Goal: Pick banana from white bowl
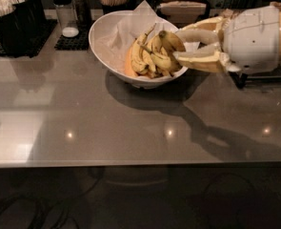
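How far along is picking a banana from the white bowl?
Done: the tool sits at the right rim of the white bowl, level with the fruit. In hand: one banana; its fingers are closed beside the other bananas, which all lie in the bowl. Left: carry the held banana clear of the bowl.

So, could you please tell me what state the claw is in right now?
Claw: closed, at the right rim of the white bowl, jaws shut next to the other bananas, gripping one banana.
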`<state>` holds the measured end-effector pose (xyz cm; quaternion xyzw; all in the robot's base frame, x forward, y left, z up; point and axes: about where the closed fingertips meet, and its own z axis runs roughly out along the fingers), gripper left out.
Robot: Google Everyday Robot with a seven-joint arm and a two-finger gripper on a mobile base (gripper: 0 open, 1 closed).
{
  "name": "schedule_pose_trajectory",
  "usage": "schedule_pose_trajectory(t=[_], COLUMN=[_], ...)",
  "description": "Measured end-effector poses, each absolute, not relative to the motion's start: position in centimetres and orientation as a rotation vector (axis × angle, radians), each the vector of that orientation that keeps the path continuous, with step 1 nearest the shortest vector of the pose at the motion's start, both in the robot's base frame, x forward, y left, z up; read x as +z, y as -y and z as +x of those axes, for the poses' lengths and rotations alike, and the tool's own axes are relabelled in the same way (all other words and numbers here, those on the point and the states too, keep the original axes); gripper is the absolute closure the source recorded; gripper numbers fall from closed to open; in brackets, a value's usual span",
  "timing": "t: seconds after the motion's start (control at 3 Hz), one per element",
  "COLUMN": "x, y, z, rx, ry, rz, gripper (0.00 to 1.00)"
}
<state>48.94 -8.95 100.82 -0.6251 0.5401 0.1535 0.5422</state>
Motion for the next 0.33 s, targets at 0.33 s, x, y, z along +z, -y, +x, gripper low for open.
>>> schedule_pose_trajectory(t=[0.33], x=[100.90], y=[11.27], z=[48.10], rx=[0.342], ry=[-1.318], rz=[-1.441], gripper=[1.00])
